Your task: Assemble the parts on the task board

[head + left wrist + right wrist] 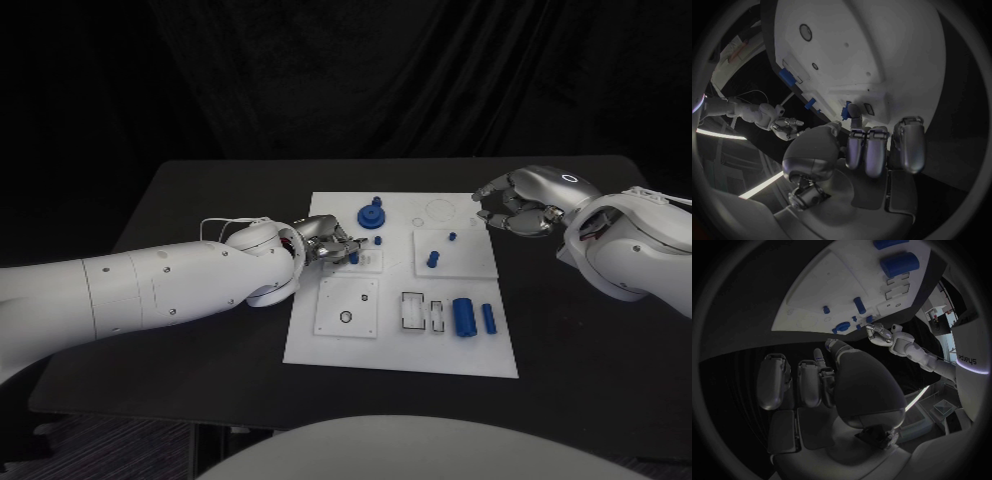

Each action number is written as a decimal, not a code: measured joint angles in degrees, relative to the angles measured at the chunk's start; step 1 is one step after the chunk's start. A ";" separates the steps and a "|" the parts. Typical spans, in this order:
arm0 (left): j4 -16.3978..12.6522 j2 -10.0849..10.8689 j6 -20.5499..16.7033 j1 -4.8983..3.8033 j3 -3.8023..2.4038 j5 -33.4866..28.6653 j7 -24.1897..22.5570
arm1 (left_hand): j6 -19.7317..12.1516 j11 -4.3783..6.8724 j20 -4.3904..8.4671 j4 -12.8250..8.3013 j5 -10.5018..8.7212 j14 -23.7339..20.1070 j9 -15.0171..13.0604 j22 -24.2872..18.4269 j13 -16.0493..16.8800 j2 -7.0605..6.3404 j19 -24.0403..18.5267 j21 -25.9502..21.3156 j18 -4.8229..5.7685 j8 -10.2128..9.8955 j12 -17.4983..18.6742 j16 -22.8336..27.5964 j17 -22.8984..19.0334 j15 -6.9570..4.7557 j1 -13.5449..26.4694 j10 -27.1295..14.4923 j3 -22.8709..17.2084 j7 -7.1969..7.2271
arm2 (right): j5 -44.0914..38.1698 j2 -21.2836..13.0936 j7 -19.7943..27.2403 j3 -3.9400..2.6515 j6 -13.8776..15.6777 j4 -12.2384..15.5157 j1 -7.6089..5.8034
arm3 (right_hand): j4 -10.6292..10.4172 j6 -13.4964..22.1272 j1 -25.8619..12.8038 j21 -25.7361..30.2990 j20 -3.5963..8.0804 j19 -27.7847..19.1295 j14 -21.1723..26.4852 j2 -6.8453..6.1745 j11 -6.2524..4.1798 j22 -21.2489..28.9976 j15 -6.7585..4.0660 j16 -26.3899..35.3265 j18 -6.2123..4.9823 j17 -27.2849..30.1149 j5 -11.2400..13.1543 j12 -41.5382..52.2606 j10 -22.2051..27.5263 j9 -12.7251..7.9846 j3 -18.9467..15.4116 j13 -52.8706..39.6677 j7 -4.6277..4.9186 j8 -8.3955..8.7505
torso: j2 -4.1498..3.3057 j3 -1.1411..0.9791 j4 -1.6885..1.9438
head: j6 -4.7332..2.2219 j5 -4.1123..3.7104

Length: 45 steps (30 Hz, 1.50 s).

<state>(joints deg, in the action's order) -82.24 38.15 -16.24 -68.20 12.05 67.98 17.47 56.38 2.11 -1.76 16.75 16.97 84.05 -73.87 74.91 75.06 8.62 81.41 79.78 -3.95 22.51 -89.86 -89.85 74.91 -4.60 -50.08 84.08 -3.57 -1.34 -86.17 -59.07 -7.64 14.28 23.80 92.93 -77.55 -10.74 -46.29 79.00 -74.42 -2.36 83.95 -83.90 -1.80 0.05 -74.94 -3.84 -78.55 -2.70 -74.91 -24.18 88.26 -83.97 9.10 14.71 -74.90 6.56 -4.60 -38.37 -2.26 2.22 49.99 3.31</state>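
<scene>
The white task board (325, 345) lies mid-table. My left hand (329, 240) sits over the board's left side and seems to pinch a small blue peg (353, 257) between thumb and a finger; the left wrist view shows the peg (846, 110) at the fingertips (856, 120), low over the board (879, 50). My right hand (516, 210) hovers at the board's far right corner, fingers loosely bent, holding nothing. A blue knob (372, 215) and short pegs (433, 259) stand on the board. A thick blue cylinder (463, 315) and a thinner one (489, 318) lie near its right edge.
The black table (202, 230) reaches past the board on every side. Rectangular slots (414, 310) and a plate with a round hole (346, 318) mark the board's near half. The right wrist view shows the board (836, 285), the knob (841, 327) and my left hand (882, 335).
</scene>
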 measured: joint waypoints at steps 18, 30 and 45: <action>0.23 0.09 0.63 0.00 -0.04 0.02 -0.72 | -0.41 0.16 0.20 -0.56 5.14 0.00 -1.08 0.00 0.00 -2.98 0.20 -0.70 0.00 -0.05 0.00 0.00 0.00 -0.43 -8.53 -0.17 -1.86 0.41 | 0.48 0.06 -0.09 0.00 -0.08 -0.08 0.03 | 0.00 0.00 -0.23 1.12 -0.13 -0.13 0.00 -0.23 0.00 0.01 0.00 0.67 0.00 0.00 0.00 -0.83 0.00 -0.05 0.32 0.00 0.00 0.22 | 0.03 0.03 0.01 | 0.00 -0.01; 0.36 0.03 0.84 0.00 -0.06 0.03 -1.09 | -0.86 0.16 0.34 -0.86 5.58 0.01 -1.08 0.00 0.00 -4.38 0.07 -1.04 0.00 -1.14 0.00 0.00 0.00 -0.42 -11.81 -0.17 -3.60 0.37 | 0.80 0.11 -0.09 0.00 -0.10 -0.15 0.12 | 0.08 -0.20 -0.23 1.43 -0.21 -0.21 0.00 -0.23 0.00 0.01 0.00 0.89 0.00 0.34 -0.19 -1.08 0.00 -0.10 0.71 0.00 -0.20 0.22 | 0.07 -0.02 -0.04 | 0.00 -0.09; -2.69 1.78 -0.63 -0.49 0.30 0.12 -0.59 | -0.36 0.16 -0.01 0.08 -6.40 0.00 -0.45 0.00 0.00 -4.50 0.42 -0.79 0.00 -3.89 0.00 0.00 0.00 -0.42 -4.62 -0.17 1.34 -0.39 | 0.90 -0.16 -0.10 0.00 -0.10 -0.20 0.23 | 0.24 -0.20 -0.23 1.74 -0.20 -0.20 0.00 -0.23 0.00 0.02 0.00 1.06 0.00 0.46 -0.19 -1.45 0.00 -0.16 0.88 0.00 -0.21 0.22 | 0.04 -0.03 -0.05 | 0.00 0.01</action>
<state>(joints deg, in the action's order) -84.93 39.92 -16.87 -68.69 12.35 68.10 16.88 56.03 2.26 -1.77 16.84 10.57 84.05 -74.32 74.91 75.06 4.12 81.83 78.99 -3.94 18.62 -89.85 -89.85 74.91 -5.02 -54.70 83.91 -2.23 -1.73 -85.28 -59.23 -7.74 14.28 23.70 92.73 -77.32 -10.50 -46.49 78.77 -72.68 -2.56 83.74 -83.90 -2.03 0.05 -74.92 -3.84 -77.49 -2.69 -74.45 -24.37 86.81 -83.97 8.94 15.59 -74.90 6.36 -4.38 -38.33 -2.29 2.18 49.99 3.32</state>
